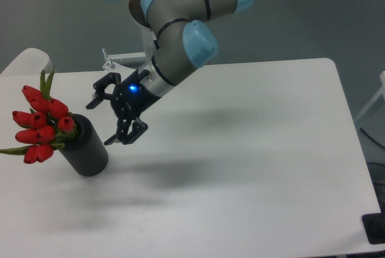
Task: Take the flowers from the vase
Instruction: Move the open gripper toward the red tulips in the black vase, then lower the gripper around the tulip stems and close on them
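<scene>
The flowers (41,123), a bunch of closed red tulip buds with thin green leaves, stick out of the mouth of the vase (87,150), a dark grey cylinder leaning on the left side of the white table. My gripper (101,122) hangs just right of the vase's mouth, its black fingers spread open with nothing between them. It is close to the buds but apart from them.
The white table (252,150) stretches to the right and front. The arm's base column (157,35) stands at the table's back edge. A small rounded white surface (24,59) sits at the far left.
</scene>
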Robot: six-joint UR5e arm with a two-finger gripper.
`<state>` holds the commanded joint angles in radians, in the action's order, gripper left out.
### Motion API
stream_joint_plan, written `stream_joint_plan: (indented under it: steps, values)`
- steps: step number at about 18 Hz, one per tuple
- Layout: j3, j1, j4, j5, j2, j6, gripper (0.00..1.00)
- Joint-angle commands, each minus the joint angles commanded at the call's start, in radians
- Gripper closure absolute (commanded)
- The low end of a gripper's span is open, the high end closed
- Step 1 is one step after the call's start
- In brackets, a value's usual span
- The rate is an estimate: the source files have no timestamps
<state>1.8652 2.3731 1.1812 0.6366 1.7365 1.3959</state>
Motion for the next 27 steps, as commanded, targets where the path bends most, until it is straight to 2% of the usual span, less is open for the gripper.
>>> stream_joint_plan:
  steps: [2,4,6,9,15,16,18,21,23,25,27]
  values:
    - [0.008,-0.040,-0.027,-0.011,0.009,-0.008,0.00]
    - [0.014,-0.066,-0.031,-0.015,0.012,-0.009,0.00]
    - [0.015,-0.074,-0.032,-0.025,0.021,-0.011,0.00]
    - [0.020,-0.098,-0.066,-0.028,0.031,-0.030,0.00]
    - [0.022,-0.121,-0.199,-0.086,0.074,-0.147,0.00]
    - [0.022,-0.123,-0.215,-0.086,0.075,-0.161,0.04]
    - [0.023,-0.130,-0.224,-0.084,0.081,-0.169,0.20]
    - [0.023,-0.129,-0.226,-0.084,0.081,-0.167,0.64]
    - [0.022,-0.129,-0.227,-0.084,0.081,-0.159,0.86]
    - [0.022,-0.127,-0.227,-0.083,0.078,-0.161,0.98]
    - [0.025,-0.126,-0.227,-0.084,0.071,-0.167,1.00]
